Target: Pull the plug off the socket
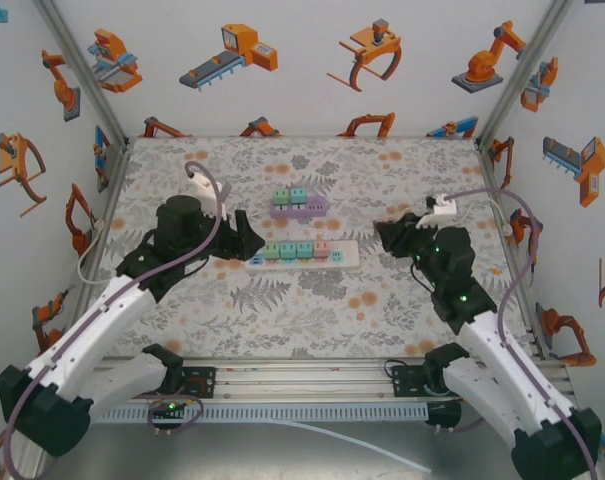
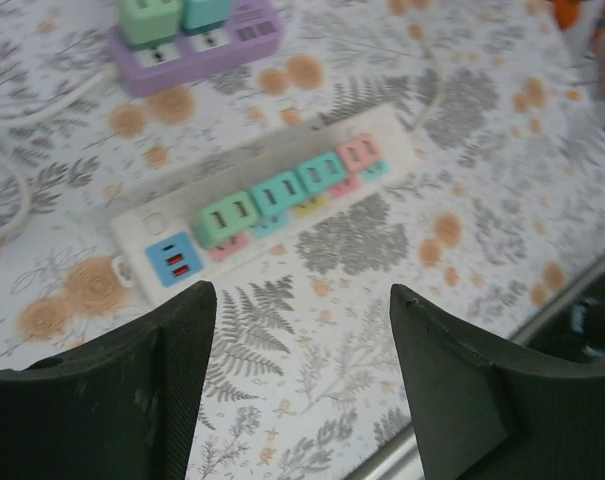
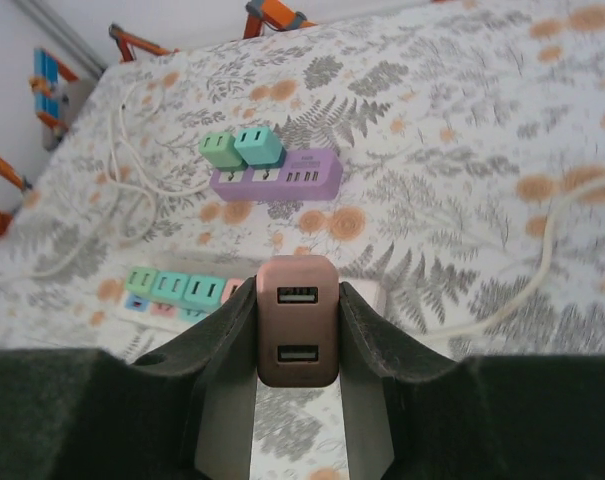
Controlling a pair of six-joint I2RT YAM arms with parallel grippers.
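Right pincer [image 3: 297, 300] clenched on pink USB charger plug [image 3: 297, 340]; you hold it clear of white power strip [image 2: 147, 225], off strip's right end. Left pincer [image 2: 302, 330] released, jaws apart, nothing between, at strip's left end. Four chargers [image 2: 277, 190] sit plugged in strip.

Two power strips [image 2: 252, 30] [image 2: 142, 235], probably seven plug adapters [image 2: 227, 218].

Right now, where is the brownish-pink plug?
In the right wrist view, the brownish-pink plug is pinched in the right gripper, beside the white power strip's right end.
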